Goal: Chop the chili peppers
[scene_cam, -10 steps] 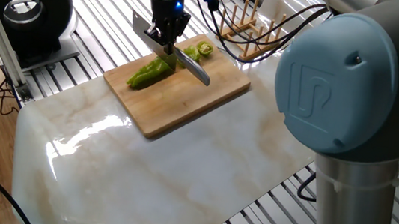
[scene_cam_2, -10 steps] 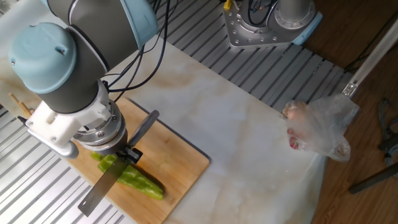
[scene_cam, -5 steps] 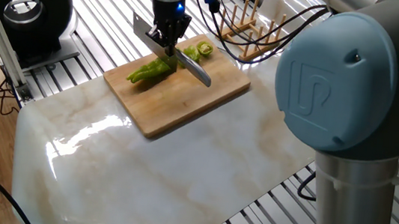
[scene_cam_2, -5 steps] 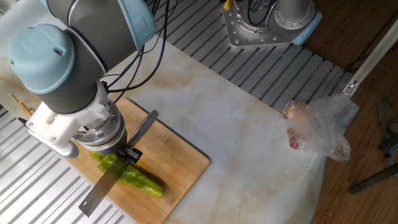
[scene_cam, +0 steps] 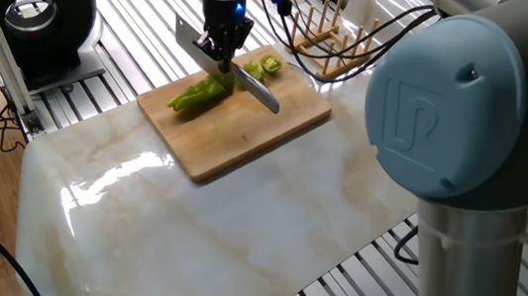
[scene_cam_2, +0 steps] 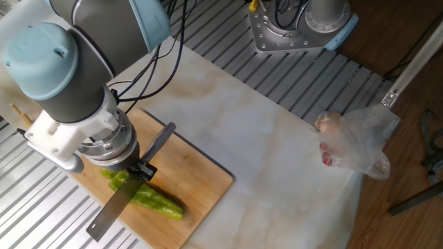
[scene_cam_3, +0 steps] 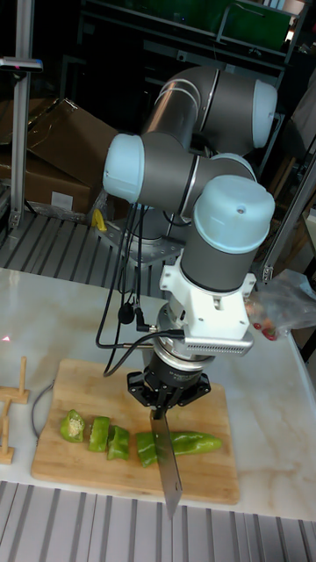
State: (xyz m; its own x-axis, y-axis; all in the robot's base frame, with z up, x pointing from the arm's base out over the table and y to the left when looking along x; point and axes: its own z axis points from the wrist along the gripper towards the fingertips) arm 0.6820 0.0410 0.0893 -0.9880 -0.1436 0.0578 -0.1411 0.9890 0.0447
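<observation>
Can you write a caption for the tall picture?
Robot gripper holds a knife across a partly sliced chili pepper on a cutting board.

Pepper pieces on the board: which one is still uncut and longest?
The tapered tip piece, right of the knife in the tall fixed view. The other pieces are short chunks left of the blade.

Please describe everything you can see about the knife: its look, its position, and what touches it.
The knife has a long, flat, grey metal blade and a dark handle. The pincer is shut on it near where blade and handle meet, so the knife lies roughly level, edge down. It sits crosswise over the light-green chili pepper on the wooden cutting board, between the cut pieces and the uncut tapered part. In the tall view the blade tip reaches past the board's front edge. Whether the edge touches the board cannot be told.
</observation>
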